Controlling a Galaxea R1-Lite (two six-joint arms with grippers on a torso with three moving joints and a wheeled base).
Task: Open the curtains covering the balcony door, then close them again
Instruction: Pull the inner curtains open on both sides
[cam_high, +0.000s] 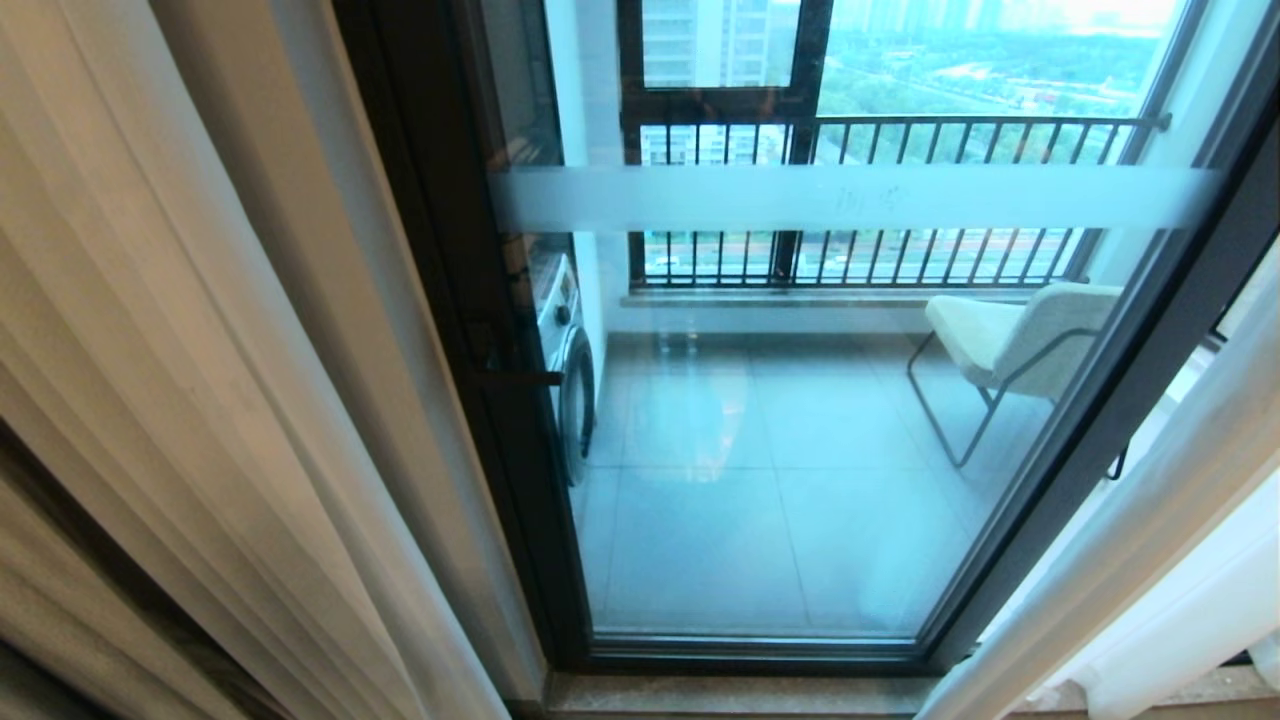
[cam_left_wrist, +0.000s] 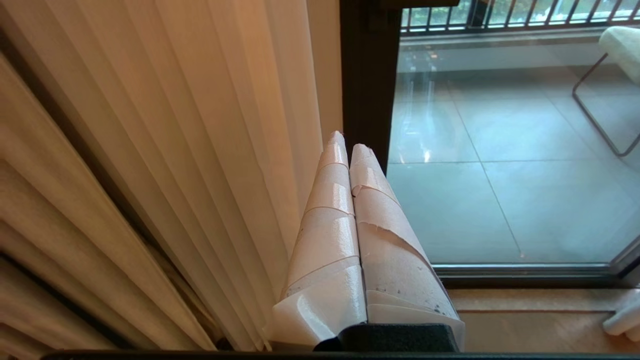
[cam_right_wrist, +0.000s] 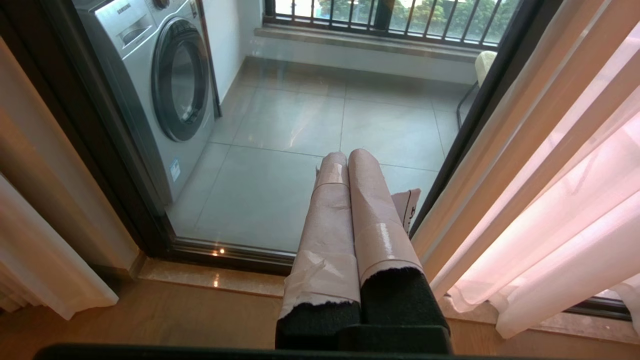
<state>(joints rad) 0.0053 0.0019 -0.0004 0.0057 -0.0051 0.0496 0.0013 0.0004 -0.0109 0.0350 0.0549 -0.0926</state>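
Sheer white curtains (cam_high: 1150, 520) hang in long vertical folds, drawn apart to both sides. Between them the balcony door (cam_high: 830, 400), tall glass in a slim black frame with a frosted horizontal stripe, stands uncovered, a silver washing machine (cam_right_wrist: 165, 85) and a pale chair (cam_high: 1010, 335) beyond it. Left end effector (cam_left_wrist: 345, 142), tape-wrapped fingers pressed together and holding nothing, points at the door frame just beside the left folds. Right end effector (cam_right_wrist: 347, 157), likewise closed and empty, aims at the glass near the right panel.
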